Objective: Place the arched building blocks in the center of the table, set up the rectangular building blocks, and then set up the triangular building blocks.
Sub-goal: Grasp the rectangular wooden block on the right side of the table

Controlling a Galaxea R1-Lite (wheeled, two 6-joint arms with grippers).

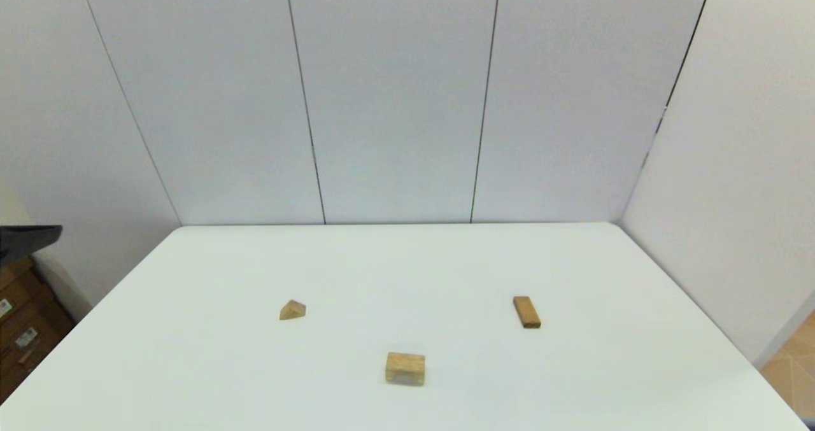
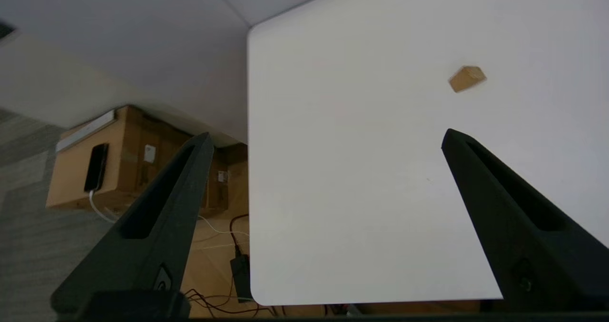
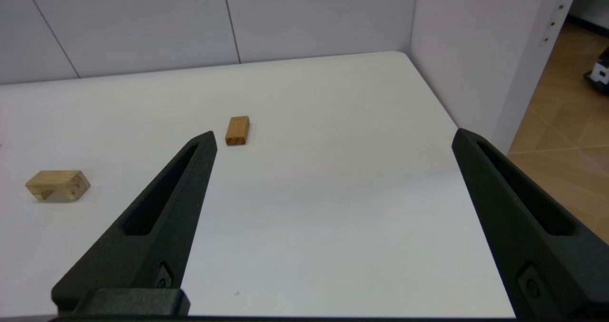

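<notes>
Right arm parked, left arm moving, fingers spread wide.
We held the left gripper and right gripper well short of the arched block, lower centre.

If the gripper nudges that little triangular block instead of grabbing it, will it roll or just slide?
The triangular block rests on a flat face on the smooth table, so it would probably slide, not roll. It looks like solid wood, likely stiff and light. Its sloped faces may let fingers slip off when squeezed.
</notes>
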